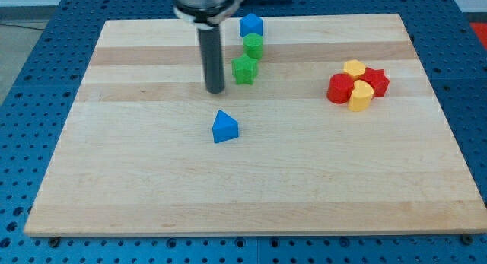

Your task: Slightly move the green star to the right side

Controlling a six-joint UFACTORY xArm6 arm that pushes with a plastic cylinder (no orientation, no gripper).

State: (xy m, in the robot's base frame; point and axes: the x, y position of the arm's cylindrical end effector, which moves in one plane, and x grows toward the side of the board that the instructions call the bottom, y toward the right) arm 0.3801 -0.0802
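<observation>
The green star [244, 69] lies on the wooden board [251, 180] near the view's top centre. My tip [215, 90] stands just to the star's left and slightly below it, a small gap apart. A green cylinder-like block [253, 45] sits right above the star, and a blue block [251, 25] above that.
A blue triangular block [224, 127] lies below my tip. At the view's right is a cluster: a red cylinder [340, 87], a yellow block [361, 96], a yellow hexagon-like block [354, 68] and a red star [376, 81]. Blue table surrounds the board.
</observation>
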